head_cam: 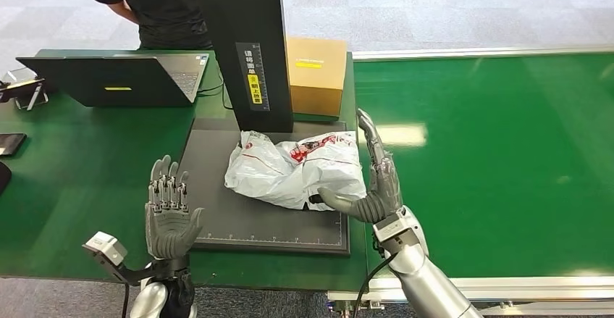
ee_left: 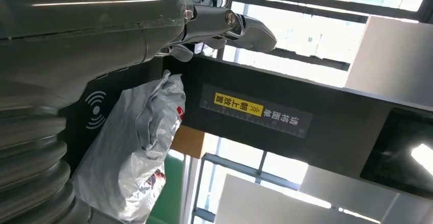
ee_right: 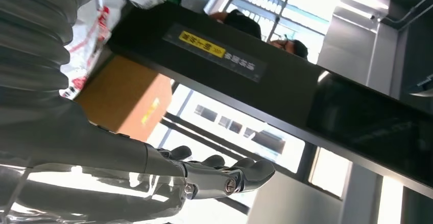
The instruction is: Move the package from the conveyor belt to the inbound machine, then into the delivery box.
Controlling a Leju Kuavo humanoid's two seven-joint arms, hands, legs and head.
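Head view: package [head_cam: 293,169] already on the inbound machine [head_cam: 239,216]; both robot hands spread, empty; delivery box remains.

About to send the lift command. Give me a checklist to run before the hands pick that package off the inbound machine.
1. Package lies on the machine's black plate: ok.
2. Left hand holds nothing, its fingers apart, at the plate's left edge: ok.
3. Right hand is open beside the package, thumb at the bag's edge: ok.
4. Firm grip on the package: not ok, neither hand holds it.
5. Machine's upright column stands right behind the package, so watch the lift path.
6. Person stands behind the table, clear of the package: ok.
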